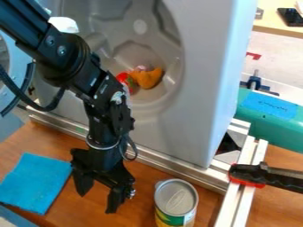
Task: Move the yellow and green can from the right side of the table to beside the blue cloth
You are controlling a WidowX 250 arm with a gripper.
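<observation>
Between blue cloth (36, 182) and tin can (176, 200), a black gripper (98, 200) hangs open

Its fingers are spread, released, low over the wooden table (146, 179). From it, the cloth lies flat just beside, around ten o'clock, and the can stands upright near it at three. Behind them a metal rail (172, 165) cuts across from eleven to two, and past that the big grey tub (183, 128) walls off twelve to one, an orange toy (149, 78) and a red one (123, 78) sitting in its hollow. Toward half past two, a black-and-red clamp (272, 179) juts over the rails; the green case (254, 119) sits at two.
</observation>
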